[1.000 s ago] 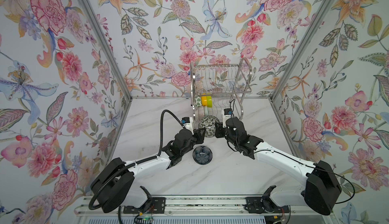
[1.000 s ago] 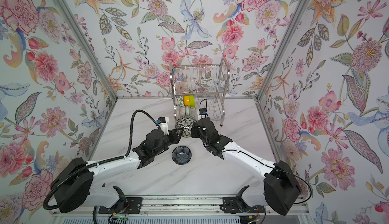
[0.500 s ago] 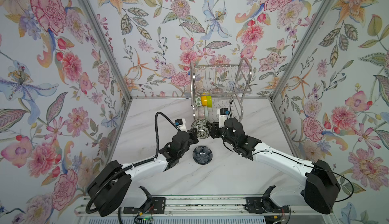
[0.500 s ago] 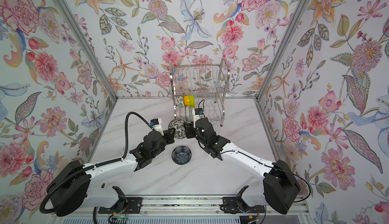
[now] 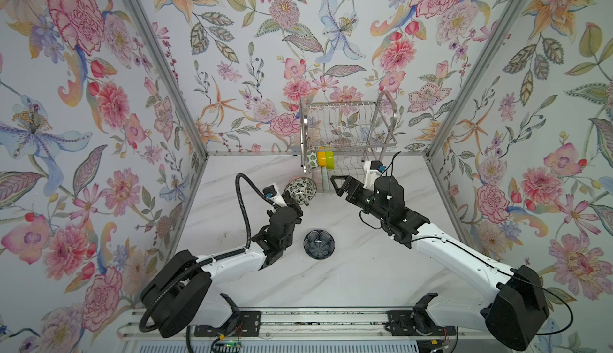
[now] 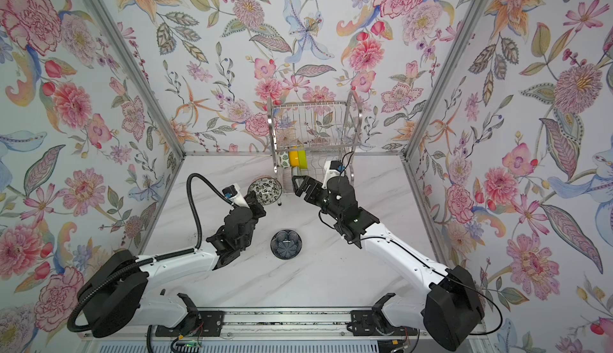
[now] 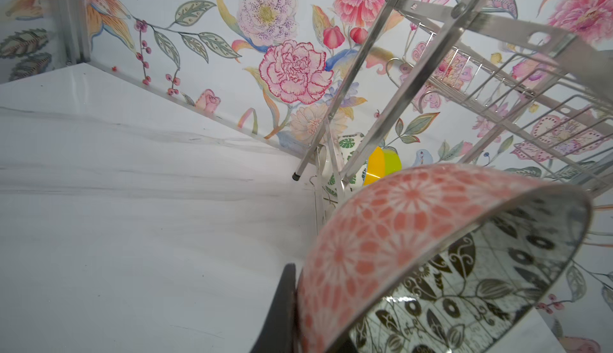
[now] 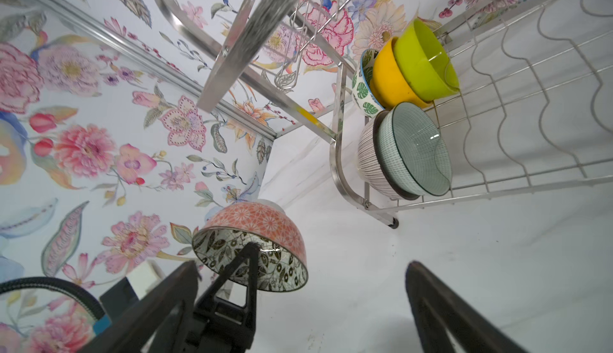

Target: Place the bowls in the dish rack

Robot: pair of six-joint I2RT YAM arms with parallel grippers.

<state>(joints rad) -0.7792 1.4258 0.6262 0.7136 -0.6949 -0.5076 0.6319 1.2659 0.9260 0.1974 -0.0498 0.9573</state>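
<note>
My left gripper (image 5: 296,202) (image 7: 315,318) is shut on the rim of the black-white floral bowl (image 5: 300,190) (image 7: 414,232), whose outside is orange-pink. It holds the bowl tilted above the table, just left of the dish rack (image 5: 348,129) (image 6: 315,125). My right gripper (image 5: 335,187) (image 8: 300,265) stands wide open and empty, right of that bowl (image 8: 255,225) and apart from it. A dark blue glass bowl (image 5: 319,244) (image 6: 286,243) sits upright on the table between the arms. In the rack's lower shelf stand a green-leaf white bowl (image 8: 363,92), an orange-yellow bowl (image 8: 388,79), a lime green bowl (image 8: 421,59) and a pale green bowl (image 8: 411,149).
The rack stands against the back wall, right of centre, its upper shelf (image 5: 345,125) holding nothing I can see. A striped bowl (image 8: 366,155) stands just left of the pale green one. The marble table (image 5: 365,268) is enclosed by flowered walls on three sides.
The right gripper has opened and let go of the floral bowl. The left gripper has shut on its rim and carried it a little to the left.
</note>
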